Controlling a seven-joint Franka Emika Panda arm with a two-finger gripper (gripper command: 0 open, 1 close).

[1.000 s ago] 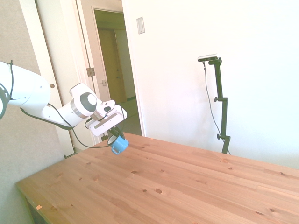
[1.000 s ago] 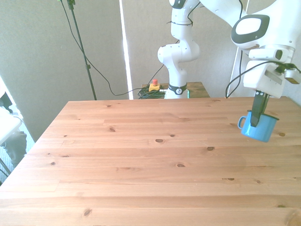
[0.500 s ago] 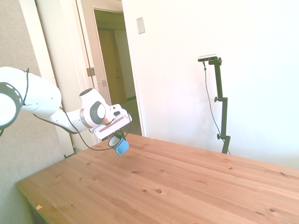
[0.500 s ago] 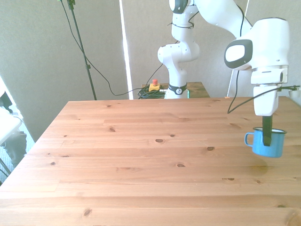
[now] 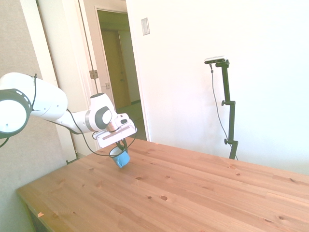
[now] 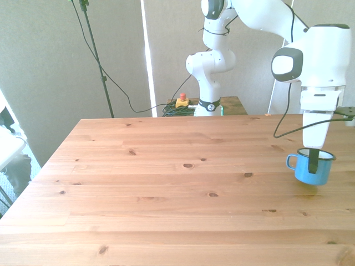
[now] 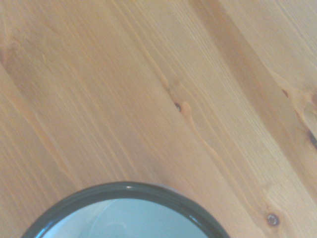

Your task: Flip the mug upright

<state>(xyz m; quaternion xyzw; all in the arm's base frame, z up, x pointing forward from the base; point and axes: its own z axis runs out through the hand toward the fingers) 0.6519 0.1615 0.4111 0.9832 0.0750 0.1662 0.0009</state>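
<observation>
Pale pine table (image 6: 166,183) fills the front view, bare except at its right edge, where the mug (image 6: 311,167) sits mouth-up, at or just above the boards. The gripper (image 6: 314,160) pinches its rim wall, so the flip looks nearly done; next comes settling the base flat, letting go and lifting straight off.

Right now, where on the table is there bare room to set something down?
Almost everywhere: the wooden table is bare from the front view's left edge across its middle and near edge. The only occupied spot is by the front view's right edge, where the gripper holds the mug.
</observation>
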